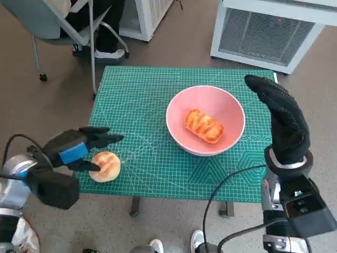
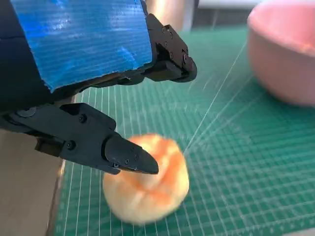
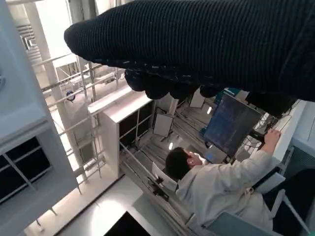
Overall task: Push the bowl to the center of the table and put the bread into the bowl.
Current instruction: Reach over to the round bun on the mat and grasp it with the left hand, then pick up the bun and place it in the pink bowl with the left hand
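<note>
The roll lies on the mat at the table's near left corner, well apart from the bowl, which sits about mid-table with a glazed loaf already in it. I judge the roll light and soft, easily dented, with a smooth crust that could slip; I would take it across its round sides with a gentle squeeze rather than pinch the top. My left hand is just beside the roll on the side away from the bowl, spread and holding nothing: the upper fingers reach out over the mat past it, and the lower finger lies at the roll's top, touching or nearly so, I cannot tell which. My right hand stands upright just beside the bowl's far side from the roll, fingers raised, gripping nothing. In the right wrist view a person sits at a screen.
</note>
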You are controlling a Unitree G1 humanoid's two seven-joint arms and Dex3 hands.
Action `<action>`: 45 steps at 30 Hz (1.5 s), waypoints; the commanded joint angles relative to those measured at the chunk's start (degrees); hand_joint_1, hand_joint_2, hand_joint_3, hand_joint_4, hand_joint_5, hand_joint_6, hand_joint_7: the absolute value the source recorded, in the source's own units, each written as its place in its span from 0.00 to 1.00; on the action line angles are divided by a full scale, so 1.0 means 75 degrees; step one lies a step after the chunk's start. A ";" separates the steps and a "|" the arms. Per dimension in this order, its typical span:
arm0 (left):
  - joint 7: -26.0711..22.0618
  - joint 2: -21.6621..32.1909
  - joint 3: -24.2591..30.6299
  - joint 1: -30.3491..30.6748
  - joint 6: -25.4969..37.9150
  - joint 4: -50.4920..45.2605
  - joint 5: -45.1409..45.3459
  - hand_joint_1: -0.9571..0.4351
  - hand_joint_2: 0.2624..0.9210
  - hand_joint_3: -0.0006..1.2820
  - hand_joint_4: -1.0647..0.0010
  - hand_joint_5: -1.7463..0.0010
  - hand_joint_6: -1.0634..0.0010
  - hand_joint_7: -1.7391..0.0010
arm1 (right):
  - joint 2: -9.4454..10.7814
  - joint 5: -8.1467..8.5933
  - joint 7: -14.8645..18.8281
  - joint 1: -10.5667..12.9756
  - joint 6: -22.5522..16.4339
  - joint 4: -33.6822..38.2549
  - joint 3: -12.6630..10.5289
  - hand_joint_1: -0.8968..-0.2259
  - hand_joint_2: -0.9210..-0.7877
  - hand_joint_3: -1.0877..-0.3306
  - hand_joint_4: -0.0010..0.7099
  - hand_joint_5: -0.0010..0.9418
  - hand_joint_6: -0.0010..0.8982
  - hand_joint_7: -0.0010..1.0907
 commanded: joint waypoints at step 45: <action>-0.0719 -0.0054 0.0539 -0.0992 0.1112 -0.1390 -0.1076 0.69 1.00 0.06 0.37 0.32 0.41 0.33 | -0.0105 0.0017 0.0030 -0.0033 0.0260 0.0134 -0.0078 0.50 0.00 0.37 0.38 0.01 0.00 0.60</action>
